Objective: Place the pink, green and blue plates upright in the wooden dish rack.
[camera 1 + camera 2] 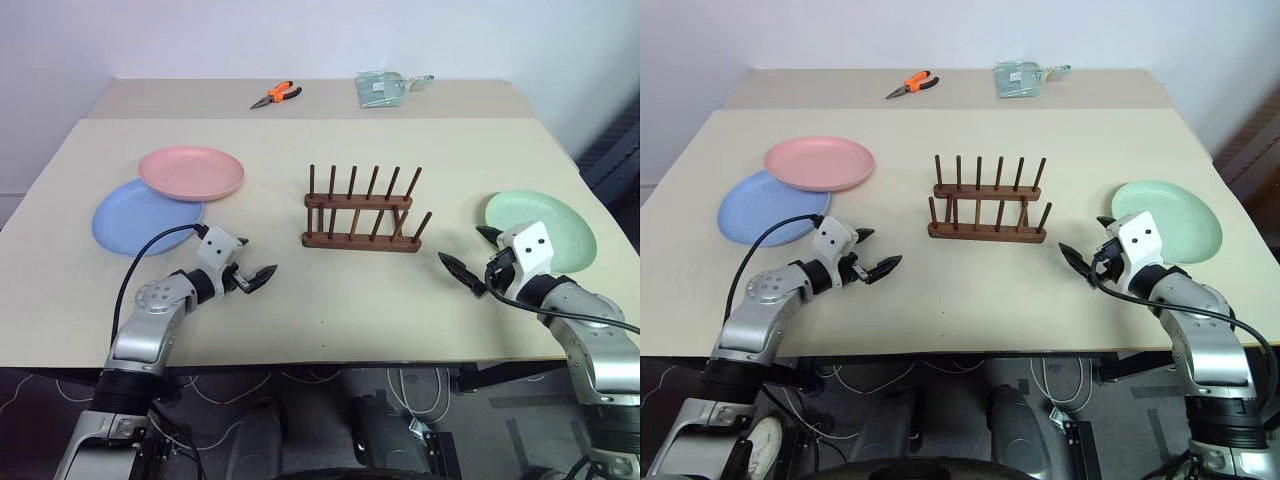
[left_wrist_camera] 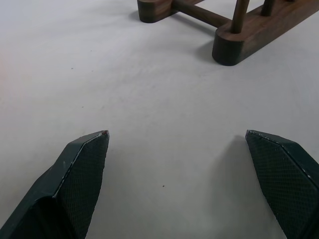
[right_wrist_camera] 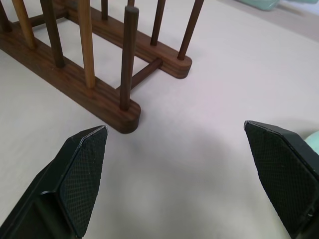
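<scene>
1. Beige table (image 1: 330, 300), white wall behind.
2. Wooden dish rack (image 1: 361, 212) at centre, pegs bare.
3. Pink plate (image 1: 191, 172) flat on table's left, overlapping blue plate (image 1: 140, 218) beneath.
4. Green plate (image 1: 552, 222) flat on right.
5. Left gripper (image 1: 250, 260) spread wide, w/ nothing held, near blue plate.
6. Right gripper (image 1: 472, 254) spread wide, empty, just beside green plate.
7. Far edge: orange pliers (image 1: 276, 95), clear bag (image 1: 383, 88).

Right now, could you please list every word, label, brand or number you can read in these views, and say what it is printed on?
No text can be read.
The clear packet at the table's far edge holds something with a pale label, too small to read.
The orange-handled pliers, the three plates and the wooden dish rack carry no visible markings.
</scene>
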`<state>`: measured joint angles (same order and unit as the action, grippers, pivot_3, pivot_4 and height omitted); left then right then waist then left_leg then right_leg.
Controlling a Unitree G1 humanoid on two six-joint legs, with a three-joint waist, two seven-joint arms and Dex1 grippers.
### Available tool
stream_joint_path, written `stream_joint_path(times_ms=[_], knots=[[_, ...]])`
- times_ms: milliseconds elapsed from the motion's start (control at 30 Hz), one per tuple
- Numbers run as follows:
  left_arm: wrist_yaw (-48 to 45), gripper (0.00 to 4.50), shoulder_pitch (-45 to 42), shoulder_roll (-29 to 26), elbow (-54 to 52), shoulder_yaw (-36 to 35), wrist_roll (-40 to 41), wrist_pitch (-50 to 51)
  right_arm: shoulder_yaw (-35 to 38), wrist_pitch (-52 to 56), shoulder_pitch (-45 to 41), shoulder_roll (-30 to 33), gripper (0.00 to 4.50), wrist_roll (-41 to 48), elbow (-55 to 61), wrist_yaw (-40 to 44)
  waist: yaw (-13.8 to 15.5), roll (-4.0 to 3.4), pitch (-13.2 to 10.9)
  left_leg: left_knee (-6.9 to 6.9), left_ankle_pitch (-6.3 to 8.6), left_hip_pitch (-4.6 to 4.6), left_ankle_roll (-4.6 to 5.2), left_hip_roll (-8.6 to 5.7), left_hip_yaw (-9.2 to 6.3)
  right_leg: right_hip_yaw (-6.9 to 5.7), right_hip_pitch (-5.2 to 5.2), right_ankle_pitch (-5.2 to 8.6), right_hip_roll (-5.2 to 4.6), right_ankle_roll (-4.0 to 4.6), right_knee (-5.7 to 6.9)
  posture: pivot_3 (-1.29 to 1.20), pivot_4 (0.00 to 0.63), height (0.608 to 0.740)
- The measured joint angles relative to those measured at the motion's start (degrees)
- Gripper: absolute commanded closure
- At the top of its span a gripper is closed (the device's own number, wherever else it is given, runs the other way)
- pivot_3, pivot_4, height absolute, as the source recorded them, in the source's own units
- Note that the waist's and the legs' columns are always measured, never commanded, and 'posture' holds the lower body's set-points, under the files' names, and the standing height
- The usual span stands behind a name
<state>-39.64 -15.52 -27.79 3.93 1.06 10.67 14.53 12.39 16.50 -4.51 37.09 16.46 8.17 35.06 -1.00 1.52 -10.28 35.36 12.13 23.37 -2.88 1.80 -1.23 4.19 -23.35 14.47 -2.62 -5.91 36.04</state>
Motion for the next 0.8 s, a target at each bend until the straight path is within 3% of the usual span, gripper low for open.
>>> stream_joint_path(times_ms=[400,500,800], knots=[[-3.17,0.00,-3.99,-0.23,4.15,0.41,-0.07,-1.36,-0.13,0.67,-0.16,-1.86,0.03,0.20,0.10,-1.39,0.03,0.00,0.00,0.01,0.00,0.00,0.00,0.00,0.00,0.00,0.00,0.00,0.00,0.00,0.00,0.00,0.150,0.732],[-8.96,0.00,-11.46,0.25,12.61,2.64,-0.30,-3.08,-0.68,0.31,0.05,-2.78,0.03,-0.72,0.64,-2.49,0.44,0.00,0.00,0.11,0.00,0.04,0.00,-0.03,-0.01,-0.01,0.03,0.00,0.02,0.00,0.00,0.00,0.150,0.732],[-19.33,0.00,-31.49,9.57,42.98,10.72,-6.51,-15.37,-0.91,-0.38,2.55,-5.20,0.03,-2.40,5.85,-7.02,0.06,0.03,-0.02,0.26,0.06,0.13,0.10,-0.07,-0.02,0.00,0.02,0.03,0.02,-0.09,-0.01,0.00,0.150,0.732]])
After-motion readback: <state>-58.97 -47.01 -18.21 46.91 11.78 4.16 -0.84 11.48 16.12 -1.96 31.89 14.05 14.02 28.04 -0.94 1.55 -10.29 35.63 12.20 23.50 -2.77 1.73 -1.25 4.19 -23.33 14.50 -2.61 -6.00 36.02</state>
